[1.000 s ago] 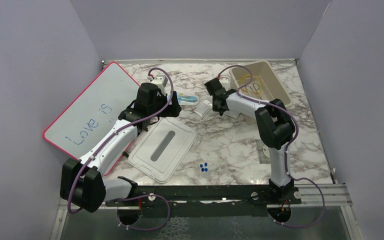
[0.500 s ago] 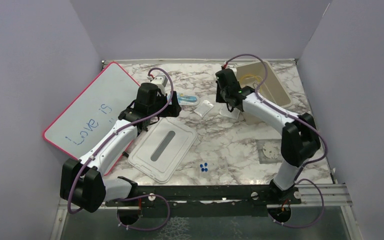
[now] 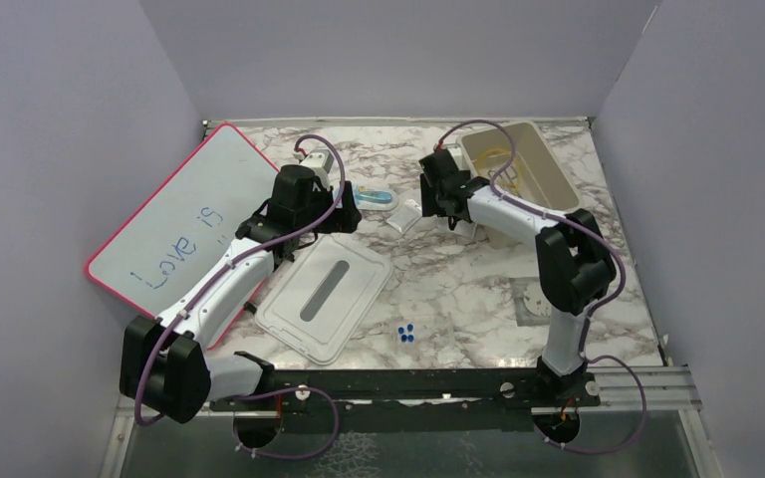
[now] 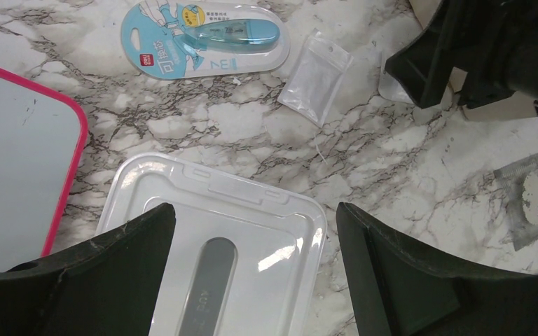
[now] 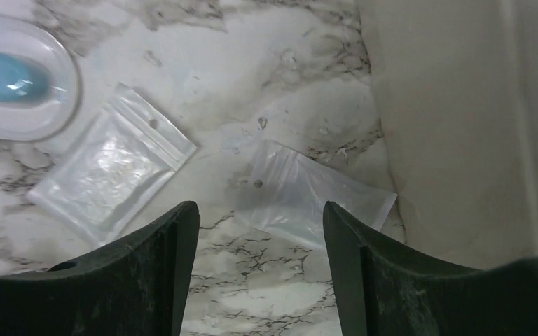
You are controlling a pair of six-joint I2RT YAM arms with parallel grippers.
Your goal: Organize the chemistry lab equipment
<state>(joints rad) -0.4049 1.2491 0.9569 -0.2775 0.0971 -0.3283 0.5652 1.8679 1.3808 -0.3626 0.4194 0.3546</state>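
Near: I see the left gripper (image 4: 252, 210) with jaws apart and empty, over the glossy clear rectangular lid (image 4: 252, 224). Mid-table: a frosted pouch (image 5: 108, 175) and a clear pouch (image 5: 315, 199) lie flat and crinkly on the veined marble (image 5: 273, 91). The right gripper (image 5: 260, 210) hangs above them, jaws apart, shut a moment ago. A blue blister pack (image 4: 203, 38) lies beside them. Far right: looped amber tubing (image 3: 498, 159) in a smooth beige bin (image 3: 548, 164).

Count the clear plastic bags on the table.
2. The left bag lies beside the blue blister pack; the right bag lies close to the beige bin. Others may be hidden from view.
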